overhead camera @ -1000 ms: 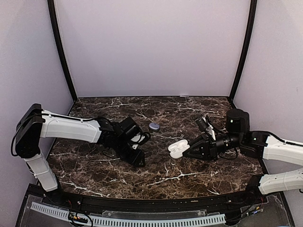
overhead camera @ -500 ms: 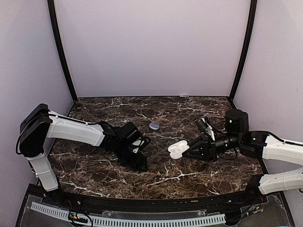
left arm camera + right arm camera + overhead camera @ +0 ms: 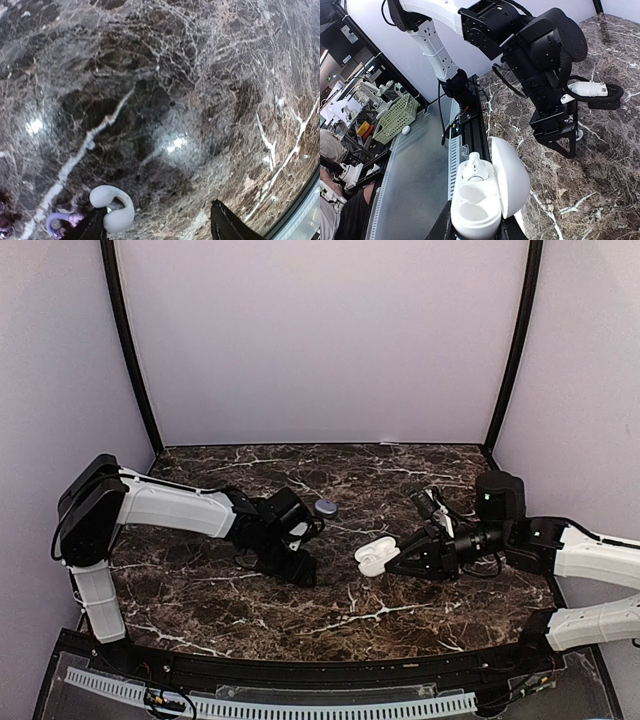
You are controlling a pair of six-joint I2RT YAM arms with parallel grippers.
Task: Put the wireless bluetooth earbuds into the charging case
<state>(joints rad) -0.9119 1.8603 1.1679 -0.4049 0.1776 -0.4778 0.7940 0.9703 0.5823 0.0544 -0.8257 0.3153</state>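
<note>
My right gripper is shut on an open hinged charging case that looks white here, held well above the table. In the right wrist view the gripper clamps the case's base, the lid stands open, and one white earbud sits in the far well; the nearer hollows are empty. My left gripper is low over the table, left of the case. In the left wrist view it is open wide, and a white curved earbud lies against its left finger.
A closed lavender grey-blue pebble lies on the dark marble table behind my left gripper. A small lavender loop shows at the left wrist view's lower left. The table's front rail runs along the near edge.
My left arm has swung right and slightly away from the near edge, so its gripper is closer to the case. My right gripper and the case have barely moved.
</note>
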